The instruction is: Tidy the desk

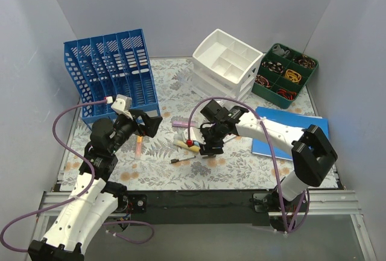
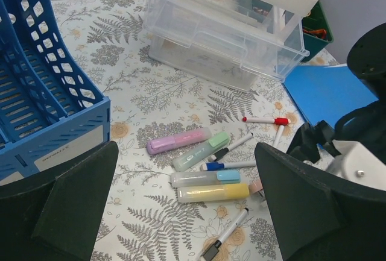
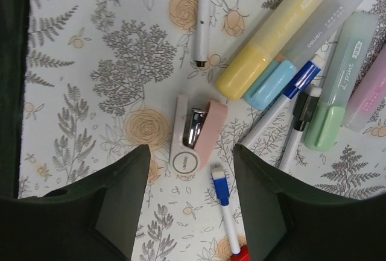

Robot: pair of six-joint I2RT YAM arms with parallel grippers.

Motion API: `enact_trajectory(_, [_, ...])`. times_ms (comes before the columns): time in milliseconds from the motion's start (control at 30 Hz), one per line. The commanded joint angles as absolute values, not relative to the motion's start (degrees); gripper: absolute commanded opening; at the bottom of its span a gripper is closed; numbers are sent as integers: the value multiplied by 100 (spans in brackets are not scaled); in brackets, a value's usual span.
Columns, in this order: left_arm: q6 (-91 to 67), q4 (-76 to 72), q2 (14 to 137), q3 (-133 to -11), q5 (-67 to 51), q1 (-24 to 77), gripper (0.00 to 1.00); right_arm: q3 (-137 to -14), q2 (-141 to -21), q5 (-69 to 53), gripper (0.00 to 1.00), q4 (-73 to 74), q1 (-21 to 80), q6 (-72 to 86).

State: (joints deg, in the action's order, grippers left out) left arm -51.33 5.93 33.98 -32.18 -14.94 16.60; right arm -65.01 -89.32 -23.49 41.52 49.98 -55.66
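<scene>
The desk (image 1: 241, 164) has a pale fern-and-flower print. Near its middle lie several highlighters (image 1: 188, 142): purple (image 2: 178, 141), green (image 2: 202, 150), blue (image 2: 205, 178) and yellow (image 2: 213, 193). Thin marker pens lie among them, and one black-capped pen (image 2: 224, 241) lies nearer. A small pink stapler (image 3: 196, 134) lies beside them. My right gripper (image 1: 208, 147) is open and empty just above the stapler, whose near end lies between the fingertips (image 3: 190, 204). My left gripper (image 1: 148, 125) is open and empty, left of the pile and facing it (image 2: 187, 213).
A blue file rack (image 1: 114, 77) stands at the back left. A white drawer organiser (image 1: 226, 62) and a green compartment tray (image 1: 286, 74) stand at the back right. A blue notebook (image 1: 283, 131) lies on the right. A pinkish highlighter (image 1: 139, 146) lies under the left gripper.
</scene>
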Motion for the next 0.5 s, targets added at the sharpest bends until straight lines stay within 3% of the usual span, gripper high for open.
enact_trajectory(0, [-5019, 642, 3366, -3226, -1406, 1635, 98, -6513, -9316, -1785, 66, 3665, 5062, -5203])
enact_trajectory(467, [-5019, 650, 3305, -3226, -1424, 1635, 98, -6478, -9940, -1591, 66, 3700, 5186, -5107])
